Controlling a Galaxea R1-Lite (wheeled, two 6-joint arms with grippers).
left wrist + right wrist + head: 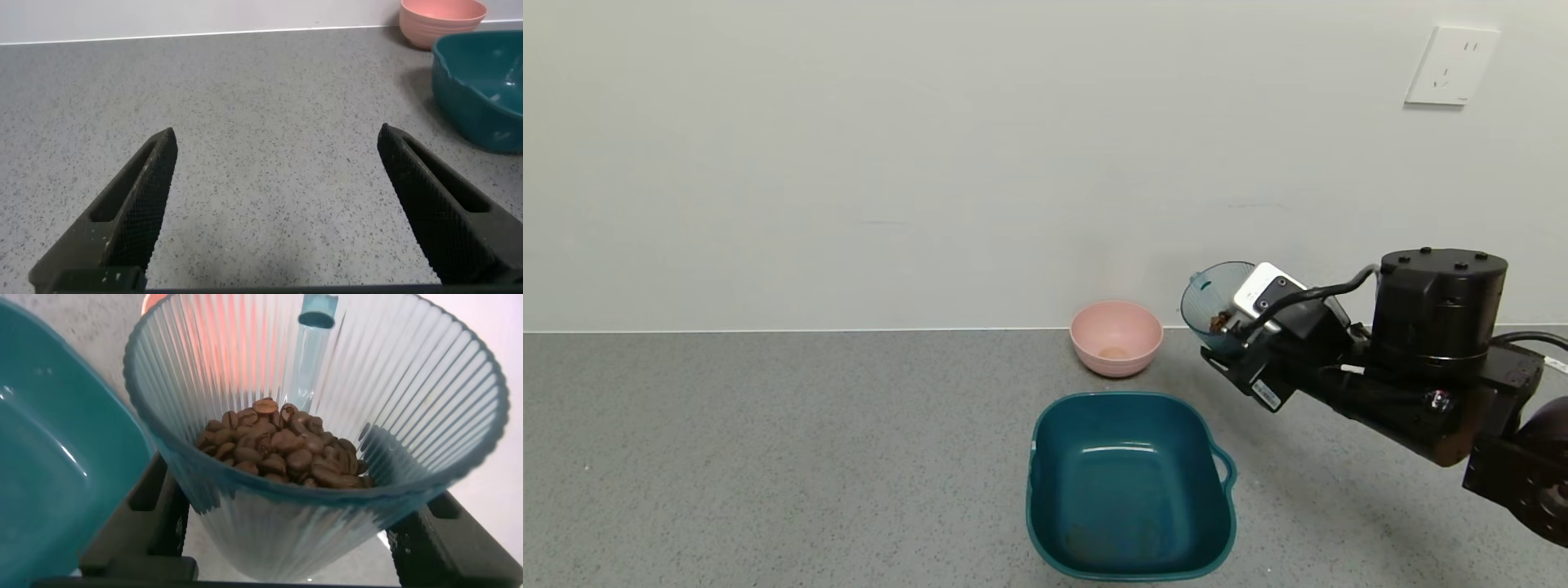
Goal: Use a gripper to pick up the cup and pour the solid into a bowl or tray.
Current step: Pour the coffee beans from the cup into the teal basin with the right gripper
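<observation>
Cup held aloft between right gripper's fingers

Cup (1213,306), tilted with beans (282,449) inside, sat clamped between the right gripper's (1232,343) fingers at right of frame, above-right of the teal basin (1045,457). Left gripper (274,204) gaped open, holding nothing, over the counter (768,457).

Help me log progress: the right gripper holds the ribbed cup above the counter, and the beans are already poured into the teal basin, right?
No. The beans are still inside the cup, as the right wrist view shows. The right gripper does hold it above the counter, beside the teal basin.
</observation>
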